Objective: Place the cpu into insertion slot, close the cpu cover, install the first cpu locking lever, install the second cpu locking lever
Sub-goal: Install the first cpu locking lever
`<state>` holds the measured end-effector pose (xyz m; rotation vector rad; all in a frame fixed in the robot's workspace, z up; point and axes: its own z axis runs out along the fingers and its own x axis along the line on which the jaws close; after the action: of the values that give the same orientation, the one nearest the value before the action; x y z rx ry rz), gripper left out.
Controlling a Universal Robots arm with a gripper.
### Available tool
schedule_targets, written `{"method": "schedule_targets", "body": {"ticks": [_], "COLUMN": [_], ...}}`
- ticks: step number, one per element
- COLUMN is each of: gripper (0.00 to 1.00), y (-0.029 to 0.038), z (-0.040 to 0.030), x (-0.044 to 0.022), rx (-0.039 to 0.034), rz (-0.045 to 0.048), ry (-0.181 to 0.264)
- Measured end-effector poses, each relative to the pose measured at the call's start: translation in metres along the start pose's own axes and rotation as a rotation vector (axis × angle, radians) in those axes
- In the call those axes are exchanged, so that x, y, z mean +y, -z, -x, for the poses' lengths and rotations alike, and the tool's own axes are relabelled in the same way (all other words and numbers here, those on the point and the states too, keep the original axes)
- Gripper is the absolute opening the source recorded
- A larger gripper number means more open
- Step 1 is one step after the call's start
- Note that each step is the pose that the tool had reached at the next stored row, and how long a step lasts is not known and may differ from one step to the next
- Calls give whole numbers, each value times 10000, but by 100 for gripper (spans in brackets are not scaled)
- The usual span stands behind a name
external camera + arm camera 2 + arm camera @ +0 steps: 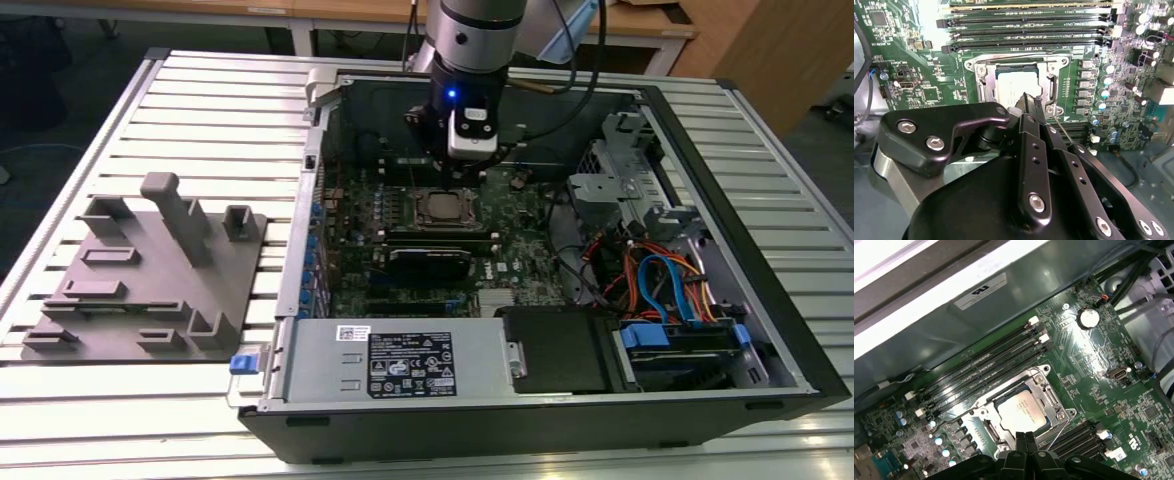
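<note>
My gripper (461,162) hangs inside the open computer case (747,130), and in the exterior view it stands just at twelve o'clock of the cpu (438,208). In both wrist views my fingers are pressed tight together with nothing between them, their tips (1024,436) right at the edge of the cpu cover (1048,396); whether they touch it I cannot tell.

The cpu lies flat in the insertion slot (990,428), its silver top showing through the cut-out of the cover, which lies down around it.

The first wrist view gives me the whole square: the chip, the frame, and a thin metal lever (1056,436) running slantwise just beside my fingertips. It also shows the memory slots (986,365) beyond the socket and a round coin battery (1088,317).

In the second wrist view my own black linkage covers the near side of the socket.

The exterior view adds the setting: a grey fixture block (147,270) on the slatted table (200,90) at nine o'clock of the case, and blue and orange cables (661,280) at four o'clock of the cpu
</note>
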<state>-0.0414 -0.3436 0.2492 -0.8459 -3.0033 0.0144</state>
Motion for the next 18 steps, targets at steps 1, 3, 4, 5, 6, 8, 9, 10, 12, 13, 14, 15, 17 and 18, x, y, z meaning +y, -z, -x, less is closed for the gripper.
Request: {"method": "schedule_targets", "body": {"ticks": [1, 3, 4, 5, 6, 8, 9, 10, 12, 13, 14, 15, 17, 18], "gripper": [10, 10, 10, 10, 10, 10, 10, 10, 10, 10, 10, 10, 10, 10], "y": [0, 0, 0, 0, 0, 0, 0, 0, 0, 0, 0, 0, 0, 0], "z": [0, 0, -1, -3, -4, -4, -4, -4, -4, -4, -4, -4, -4, -4], "x": [0, 0, -1, -2, -2, -2, -2, -2, -3, -3, -3, -3, -3, -2], "rx": [-1, -4, -6, -8, -10, -12, -12, -12, -13, -14, -13, -14, -14, -14], "rz": [-1, -2, -2, -1, 0, 2, 1, 1, 0, -1, 0, -1, -1, 0], "ry": [52, 124, 155, 176, 190, 207, 214, 222, 268, 309, 311, 313, 317, 319]}}
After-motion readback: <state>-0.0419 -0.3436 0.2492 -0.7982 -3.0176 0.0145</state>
